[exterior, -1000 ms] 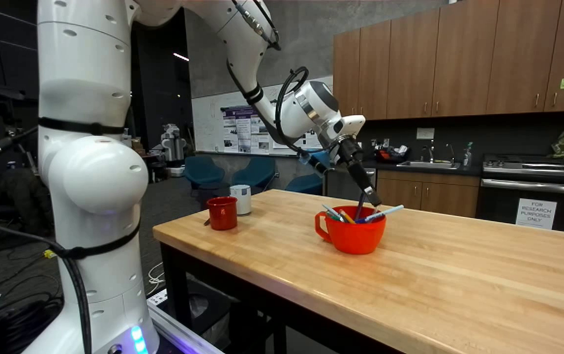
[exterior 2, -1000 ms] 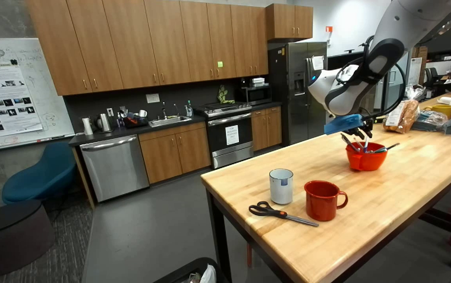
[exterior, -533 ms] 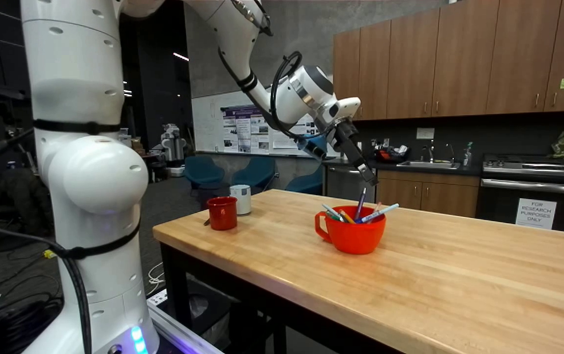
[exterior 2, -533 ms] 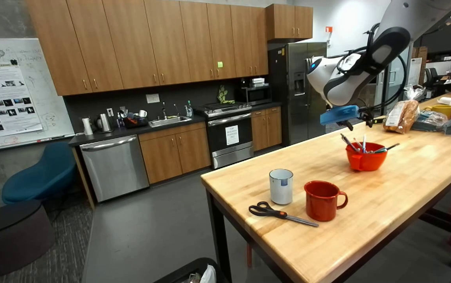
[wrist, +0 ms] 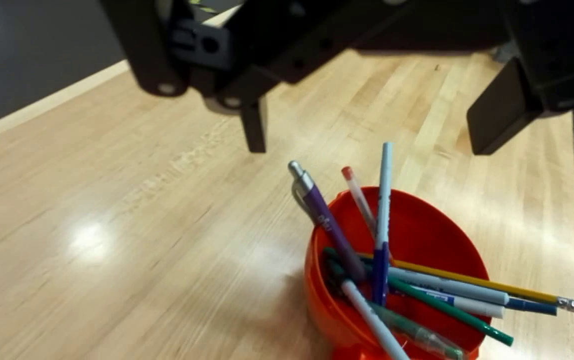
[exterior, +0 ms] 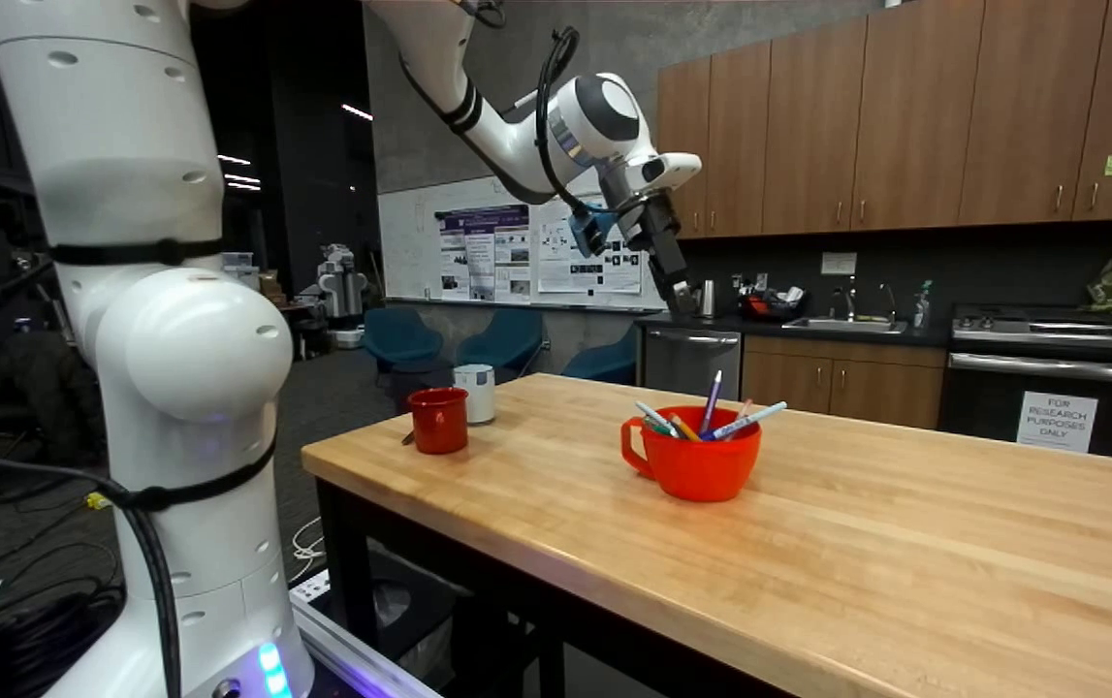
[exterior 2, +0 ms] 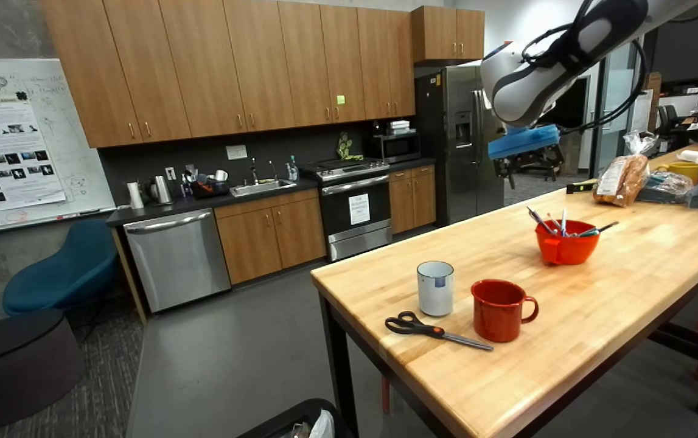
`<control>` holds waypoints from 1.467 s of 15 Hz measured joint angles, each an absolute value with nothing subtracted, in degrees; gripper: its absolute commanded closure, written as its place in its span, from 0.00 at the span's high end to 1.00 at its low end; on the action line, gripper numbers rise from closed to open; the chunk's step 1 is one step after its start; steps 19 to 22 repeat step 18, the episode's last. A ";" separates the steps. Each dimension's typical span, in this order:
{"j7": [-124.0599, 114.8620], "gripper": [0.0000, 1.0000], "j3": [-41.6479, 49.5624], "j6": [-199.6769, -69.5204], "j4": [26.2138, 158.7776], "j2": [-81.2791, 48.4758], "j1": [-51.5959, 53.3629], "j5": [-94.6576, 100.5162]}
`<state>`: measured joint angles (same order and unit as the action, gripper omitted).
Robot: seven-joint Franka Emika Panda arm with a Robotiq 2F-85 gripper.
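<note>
My gripper [wrist: 370,142] stands open in the wrist view, with nothing between its widely spread fingertips. It hangs well above the table, higher than the red handled bowl [exterior: 706,473], which holds several pens. Standing out of the bowl are a purple pen [wrist: 334,230], a light-blue marker [wrist: 384,200] and a red-tipped clear pen [wrist: 359,195]; none of them touches the fingers. A yellow pencil [wrist: 472,276] and a green pen [wrist: 447,307] lean over the rim. In an exterior view a blue-wrapped part [exterior 2: 524,142] on the wrist covers much of the gripper.
Towards one end of the wooden table [exterior 2: 464,389] stand a red mug [exterior 2: 498,313] and a whitish cup [exterior 2: 436,289], with black-handled scissors [exterior 2: 428,328] lying beside them. A bagged loaf [exterior 2: 619,179] and other items sit farther along the table.
A second ago the gripper was down at the pens in the bowl with its fingers closer together. It has risen away and spread its jaws; the pens stay in the bowl.
</note>
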<state>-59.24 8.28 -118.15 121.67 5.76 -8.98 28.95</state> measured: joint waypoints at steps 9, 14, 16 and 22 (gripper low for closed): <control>-27.65 1.00 6.21 -110.31 118.92 8.74 -7.85 13.59; -13.57 1.00 5.10 -104.33 118.19 9.46 -6.14 8.69; -8.67 1.00 4.84 -102.36 117.56 9.52 -5.54 7.52; -4.33 1.00 4.78 -100.91 117.03 9.60 -5.02 6.53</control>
